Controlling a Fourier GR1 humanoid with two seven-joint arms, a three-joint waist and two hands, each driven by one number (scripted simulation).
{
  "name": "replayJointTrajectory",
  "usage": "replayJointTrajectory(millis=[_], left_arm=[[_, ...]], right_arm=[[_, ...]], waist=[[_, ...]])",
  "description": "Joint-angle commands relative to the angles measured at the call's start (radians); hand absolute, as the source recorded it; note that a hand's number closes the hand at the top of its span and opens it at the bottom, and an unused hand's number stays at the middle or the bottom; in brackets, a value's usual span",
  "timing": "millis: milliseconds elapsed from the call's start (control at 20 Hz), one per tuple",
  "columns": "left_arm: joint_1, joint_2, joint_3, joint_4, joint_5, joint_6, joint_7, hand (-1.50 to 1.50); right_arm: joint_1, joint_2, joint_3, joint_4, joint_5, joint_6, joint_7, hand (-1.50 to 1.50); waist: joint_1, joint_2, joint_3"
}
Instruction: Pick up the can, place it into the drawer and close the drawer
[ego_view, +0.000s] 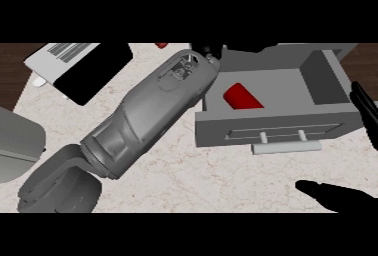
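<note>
Red: one can (243, 96) inside one open drawer (270, 131).

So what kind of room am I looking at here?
Probably a kitchen: a pale marbled counter set against dark wood, a grey drawer standing open with a red can inside, and what looks like a toaster at the upper left.

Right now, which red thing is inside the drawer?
The red can, lying in the open grey drawer; the other red thing is a sliver on the counter at the top edge.
</note>
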Motion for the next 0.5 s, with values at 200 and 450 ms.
replayJointTrajectory(millis=[200, 450], left_arm=[[-0.016, 0.0, 0.032, 0.008, -0.006, -0.018, 0.005, -1.5], [0.002, 0.035, 0.011, -0.069, -0.035, -0.004, 0.079, -1.5]], right_arm=[[-0.021, -0.039, 0.137, 0.134, 0.315, -0.065, -0.035, -1.5], [-0.07, -0.01, 0.18, 0.347, 0.475, -0.173, -0.032, -1.5]], waist=[[0.042, -0.012, -0.001], [0.07, -0.021, 0.0]])
